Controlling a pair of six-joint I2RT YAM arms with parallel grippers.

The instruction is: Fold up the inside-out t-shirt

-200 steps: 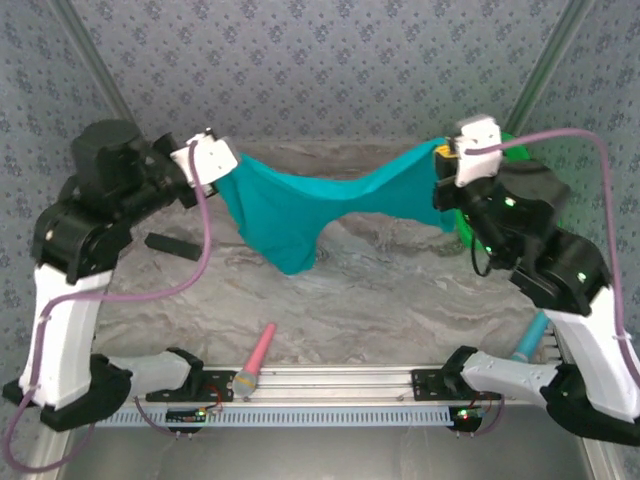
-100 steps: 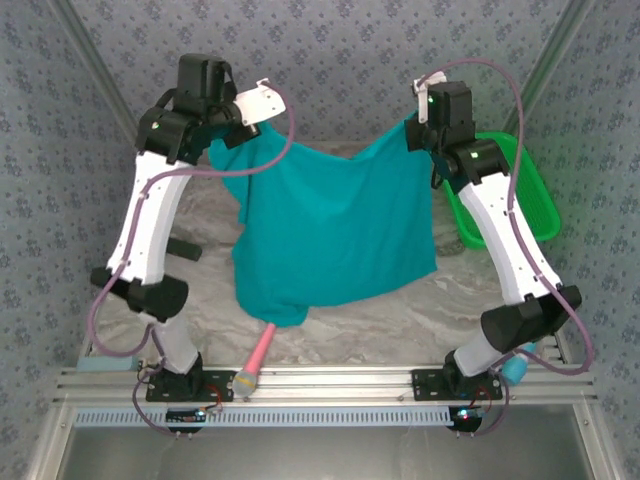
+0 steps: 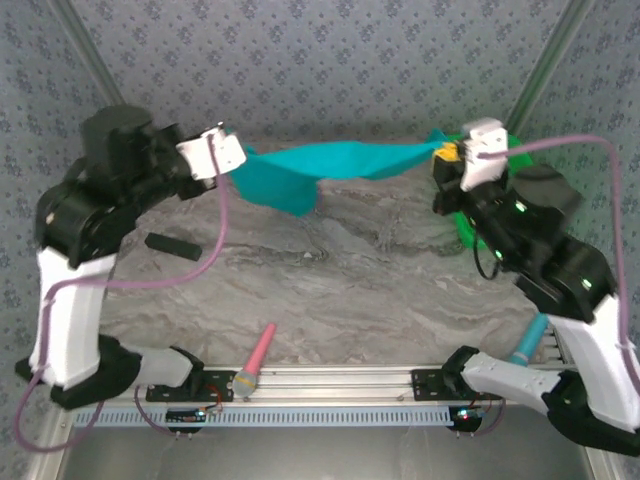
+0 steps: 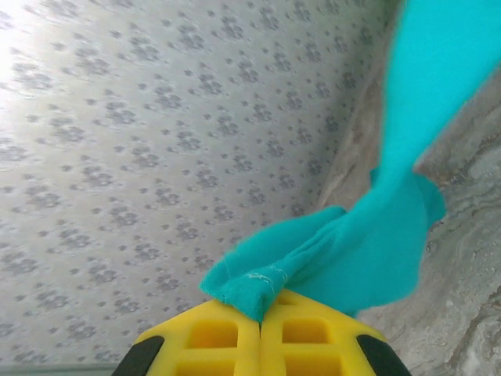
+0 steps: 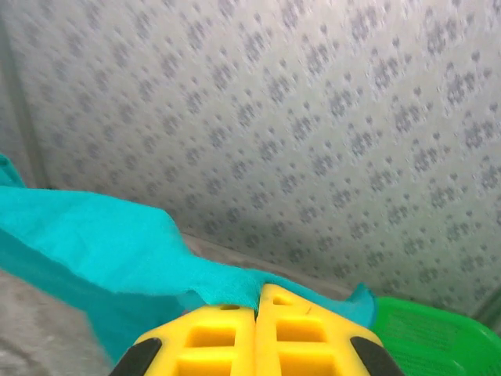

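— Progress on the fold?
— None to report; no crease laid, nothing set flat; judged to be at the lift-and-spread step, with all folding left to do.
— Location of the inside-out t-shirt?
— Strung in the air over the far side of the table, between the two arms; clear of the surface, as far as can be told from above; right end close by the green basket.
— Hands?
— Left gripper clamped on a bunched teal edge, stitched hem poking out right at the closed yellow jaws; right gripper likewise closed tight on cloth at the other end.
— Condition of the garment?
— Drawn into a narrow, twisted band rather than a sheet; taut along the top, with a loose lobe drooping near the left end; sleeves, neck and tag not to be made out; inside-out or not, impossible to confirm.
— Remaining?
— Opening out, laying flat, then folding; offered as judgement only.
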